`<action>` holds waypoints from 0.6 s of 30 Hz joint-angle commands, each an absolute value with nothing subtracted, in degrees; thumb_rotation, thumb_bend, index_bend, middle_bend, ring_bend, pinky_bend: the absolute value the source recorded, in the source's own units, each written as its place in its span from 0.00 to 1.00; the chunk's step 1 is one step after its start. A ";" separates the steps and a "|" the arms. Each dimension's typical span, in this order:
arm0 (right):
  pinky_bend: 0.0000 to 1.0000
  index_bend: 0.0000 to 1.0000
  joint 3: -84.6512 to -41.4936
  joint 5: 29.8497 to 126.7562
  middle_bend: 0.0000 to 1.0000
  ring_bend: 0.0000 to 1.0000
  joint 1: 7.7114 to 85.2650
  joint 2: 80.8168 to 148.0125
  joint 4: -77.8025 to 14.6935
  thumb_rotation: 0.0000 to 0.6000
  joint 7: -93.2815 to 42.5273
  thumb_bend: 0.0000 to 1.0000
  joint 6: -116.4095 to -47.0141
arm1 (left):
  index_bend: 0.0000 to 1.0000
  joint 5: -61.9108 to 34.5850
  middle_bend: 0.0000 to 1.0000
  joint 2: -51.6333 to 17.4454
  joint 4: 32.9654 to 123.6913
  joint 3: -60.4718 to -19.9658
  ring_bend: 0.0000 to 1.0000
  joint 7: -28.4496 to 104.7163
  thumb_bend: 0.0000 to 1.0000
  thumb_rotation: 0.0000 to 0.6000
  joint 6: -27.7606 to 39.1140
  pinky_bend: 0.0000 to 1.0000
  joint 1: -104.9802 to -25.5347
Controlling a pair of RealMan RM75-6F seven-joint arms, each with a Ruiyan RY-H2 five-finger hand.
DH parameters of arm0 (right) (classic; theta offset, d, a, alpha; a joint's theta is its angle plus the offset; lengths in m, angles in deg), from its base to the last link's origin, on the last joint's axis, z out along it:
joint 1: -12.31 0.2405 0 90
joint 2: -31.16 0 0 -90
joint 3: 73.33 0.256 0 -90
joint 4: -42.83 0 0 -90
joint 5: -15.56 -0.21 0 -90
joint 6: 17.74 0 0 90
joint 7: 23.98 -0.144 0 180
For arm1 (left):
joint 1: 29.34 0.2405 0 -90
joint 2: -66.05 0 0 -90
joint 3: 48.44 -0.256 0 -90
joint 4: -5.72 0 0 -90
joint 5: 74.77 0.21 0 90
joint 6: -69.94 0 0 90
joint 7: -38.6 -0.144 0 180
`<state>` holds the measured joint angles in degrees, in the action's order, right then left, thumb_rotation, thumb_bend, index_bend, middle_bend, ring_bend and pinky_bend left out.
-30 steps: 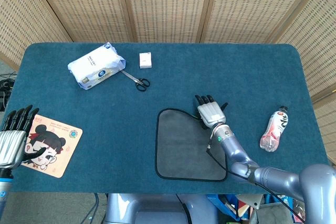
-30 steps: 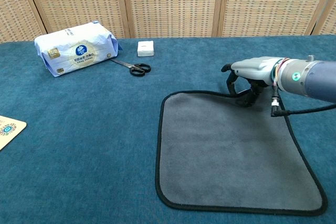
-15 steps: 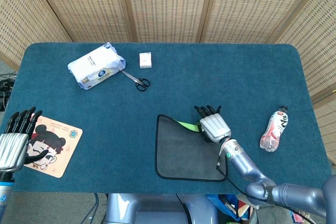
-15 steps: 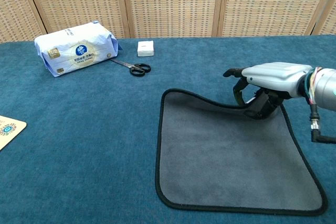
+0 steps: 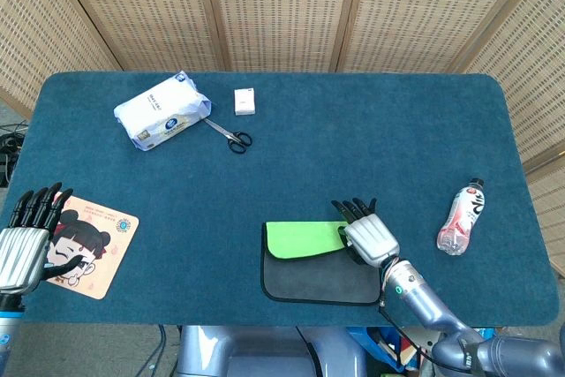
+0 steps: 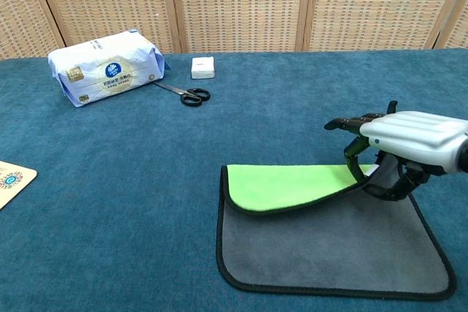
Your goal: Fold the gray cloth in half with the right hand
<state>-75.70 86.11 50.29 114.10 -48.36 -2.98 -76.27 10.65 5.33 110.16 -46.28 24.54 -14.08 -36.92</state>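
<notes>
The gray cloth (image 5: 318,280) (image 6: 329,242) lies near the table's front edge, black-rimmed, with its far edge turned over toward me so the bright green underside (image 5: 305,239) (image 6: 289,184) shows. My right hand (image 5: 369,236) (image 6: 406,144) grips that lifted far-right edge and holds it a little above the gray face. The fold covers roughly the far half of the cloth. My left hand (image 5: 25,240) hovers at the table's left front, fingers spread, holding nothing, beside a cartoon coaster.
A tissue pack (image 5: 162,111) (image 6: 108,67), scissors (image 5: 229,136) (image 6: 184,93) and a small white box (image 5: 244,101) (image 6: 202,67) lie at the back left. A drink bottle (image 5: 462,216) lies right of the cloth. The cartoon coaster (image 5: 84,244) sits at the front left.
My right hand has pulled the cloth's far edge up and toward the front, turning it over so the green underside now shows widely. The left hand has barely moved.
</notes>
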 commanded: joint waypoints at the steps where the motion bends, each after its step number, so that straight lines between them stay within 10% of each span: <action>1: 0.00 0.61 -76.91 88.03 0.00 0.00 48.72 114.65 -48.27 1.00 -2.91 0.59 -77.73 | 0.00 10.97 0.00 5.42 110.18 -46.35 0.00 24.70 0.10 1.00 -14.29 0.00 -36.81; 18: 0.00 0.61 -79.65 92.25 0.00 0.00 42.67 115.74 -49.10 1.00 -0.38 0.60 -82.01 | 0.00 12.77 0.00 5.86 110.36 -46.84 0.00 25.45 0.10 1.00 -15.19 0.00 -36.25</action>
<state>-79.49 92.02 42.93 115.74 -48.95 -0.56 -81.77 12.76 5.85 110.36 -46.83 25.44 -15.18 -36.26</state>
